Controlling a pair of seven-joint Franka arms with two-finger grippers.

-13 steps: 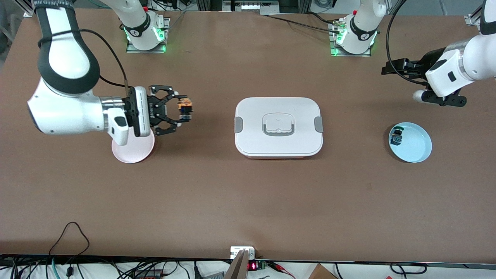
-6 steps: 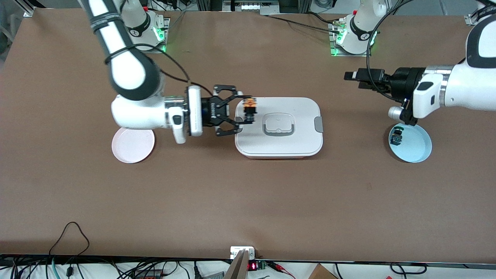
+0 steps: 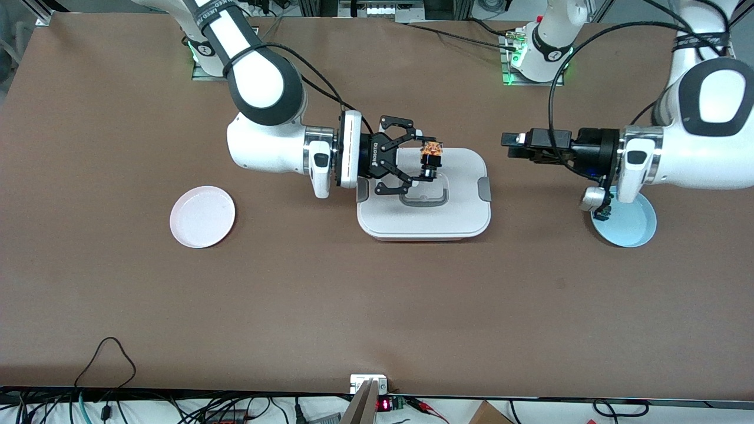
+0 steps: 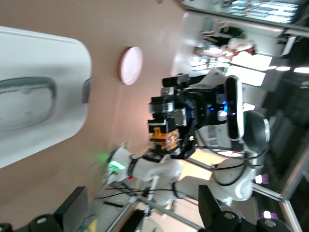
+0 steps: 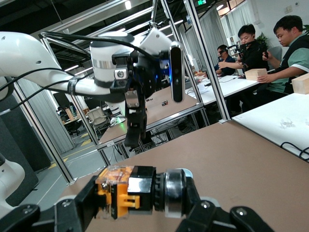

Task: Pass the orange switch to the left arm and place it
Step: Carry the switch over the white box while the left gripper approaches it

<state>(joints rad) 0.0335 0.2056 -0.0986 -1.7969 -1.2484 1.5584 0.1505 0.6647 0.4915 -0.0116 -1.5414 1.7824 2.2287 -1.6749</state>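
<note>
The orange switch is gripped between the fingertips of the right gripper, held in the air over the white box at the bench's middle. The left gripper is held level between box and blue plate; its fingers are fully open. A pink plate lies toward the right arm's end.

We see a wide brown table with cables along its near edge, and around it an open workshop with aluminium frames, ceiling lights and seated people at white desks.
</note>
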